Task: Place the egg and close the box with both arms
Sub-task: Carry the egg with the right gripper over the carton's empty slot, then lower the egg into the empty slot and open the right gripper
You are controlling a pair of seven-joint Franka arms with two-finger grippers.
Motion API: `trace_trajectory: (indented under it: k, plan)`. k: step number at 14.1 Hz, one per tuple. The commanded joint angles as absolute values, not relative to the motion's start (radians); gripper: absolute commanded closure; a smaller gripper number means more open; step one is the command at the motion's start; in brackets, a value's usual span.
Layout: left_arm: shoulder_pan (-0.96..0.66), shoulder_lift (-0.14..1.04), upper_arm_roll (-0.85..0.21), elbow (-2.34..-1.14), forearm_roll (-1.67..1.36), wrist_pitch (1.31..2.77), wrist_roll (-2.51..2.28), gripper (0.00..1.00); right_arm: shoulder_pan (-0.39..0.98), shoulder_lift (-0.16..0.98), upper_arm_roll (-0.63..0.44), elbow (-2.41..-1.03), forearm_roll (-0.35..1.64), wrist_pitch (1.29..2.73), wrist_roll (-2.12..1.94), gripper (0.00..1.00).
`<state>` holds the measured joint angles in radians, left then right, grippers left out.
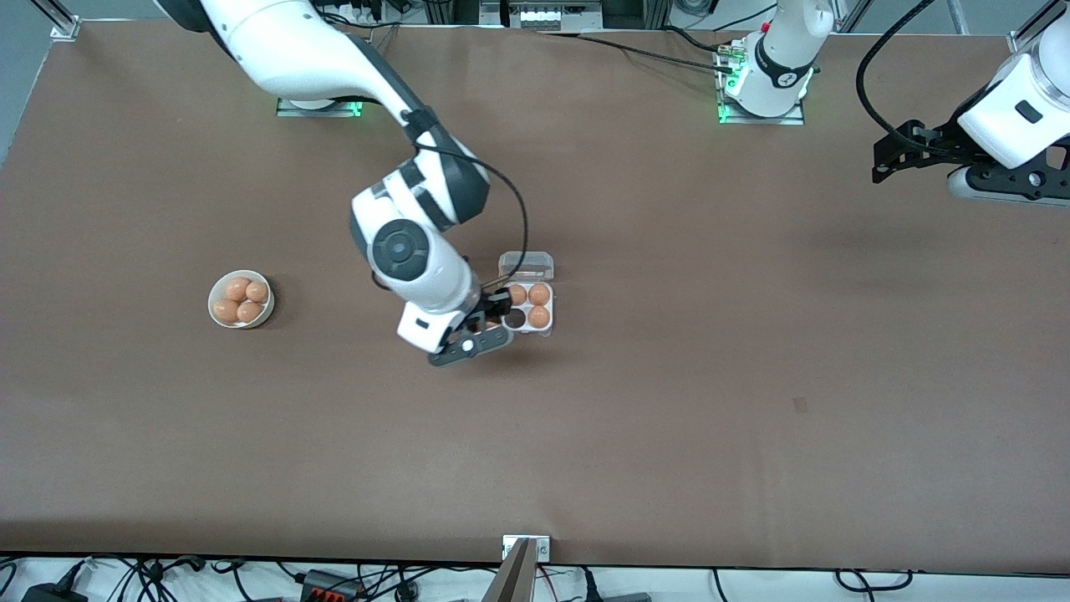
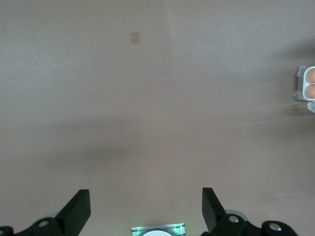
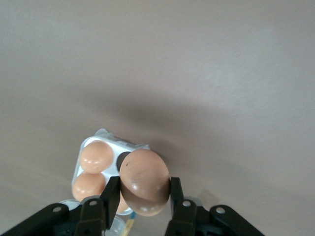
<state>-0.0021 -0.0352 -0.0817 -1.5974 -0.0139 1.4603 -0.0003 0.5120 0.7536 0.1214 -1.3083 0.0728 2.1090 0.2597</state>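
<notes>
The placing step is in hand: the right end effector point(image 1: 493, 319) hangs over the box point(image 1: 528, 306), its fingers point(image 3: 110, 196) pinching the egg point(image 3: 144, 181) at the sides; the egg sits between the pads, clear of the cells; the box lies just below and slightly to one side of this end effector, lid point(image 1: 527, 266) thrown open, three eggs point(image 1: 539, 294) already seated and one dark cell point(image 1: 515, 318) vacant beneath the egg's edge; the next move, by the look of it, calls for lining the egg up squarely over that vacant cell, lowering it until it rests in the hollow, then spreading the fingers without nudging its neighbours; after that both arms would have to fold the lid down; the left end effector point(image 2: 143, 209) waits, spread wide and holding nothing, over bare surface point(image 1: 752, 376) at the left arm's end, well apart from the box, which shows only at the edge of its wrist view; a bowl point(image 1: 241, 299) of spare eggs stands well apart from the right end effector, toward the right arm's end.
</notes>
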Motion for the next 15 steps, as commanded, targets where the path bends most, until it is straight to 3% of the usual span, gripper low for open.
trace_trajectory:
  k: [1,15]
  plan:
    - [0.002,-0.038,-0.086,-1.595,0.003,1.459,0.014,0.00,0.554,0.794,0.114,-1.275,0.077,2.112,0.307,0.82]
    - [0.002,-0.038,-0.086,-1.595,0.003,1.456,0.021,0.00,0.588,0.867,0.114,-1.275,0.075,2.131,0.396,0.81]
